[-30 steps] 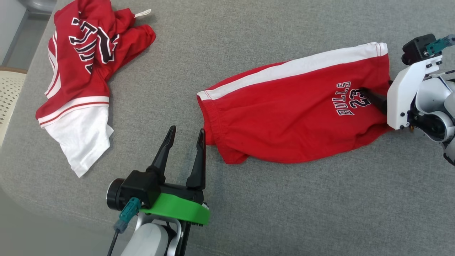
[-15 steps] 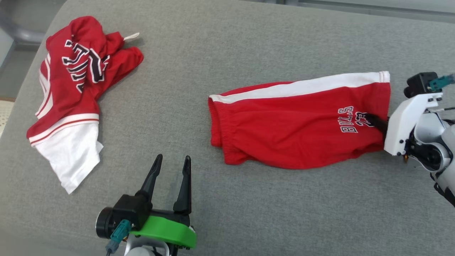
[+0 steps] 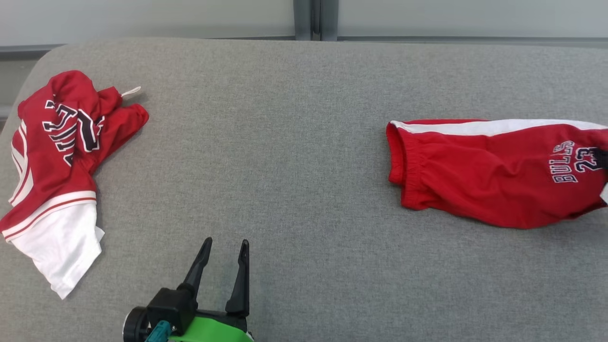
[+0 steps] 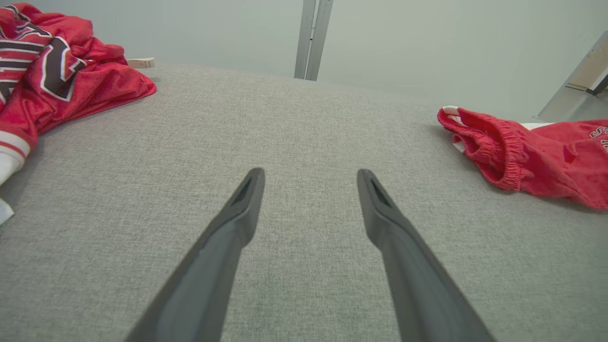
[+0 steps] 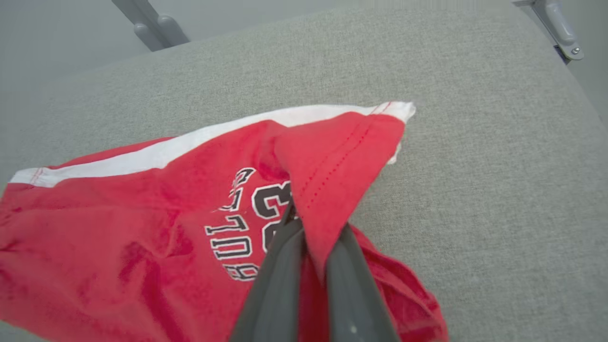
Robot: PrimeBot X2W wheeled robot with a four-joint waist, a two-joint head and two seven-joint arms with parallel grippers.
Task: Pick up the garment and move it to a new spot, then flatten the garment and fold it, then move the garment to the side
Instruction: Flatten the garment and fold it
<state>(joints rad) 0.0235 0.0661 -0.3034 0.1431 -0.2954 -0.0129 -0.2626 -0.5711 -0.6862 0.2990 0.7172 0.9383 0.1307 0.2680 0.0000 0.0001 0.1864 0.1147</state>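
Red Bulls shorts [image 3: 494, 178] lay at the right of the grey woven tabletop [image 3: 285, 156], soft knit, white side stripe, gathered elastic waistband facing centre. Right hand [image 5: 316, 223] was clamped on the hem beside the "23" print, cloth tented up: a pull to the right, by the look of it; next, letting go of the hem. Left hand [image 3: 226, 243] hovered empty, fingers apart.
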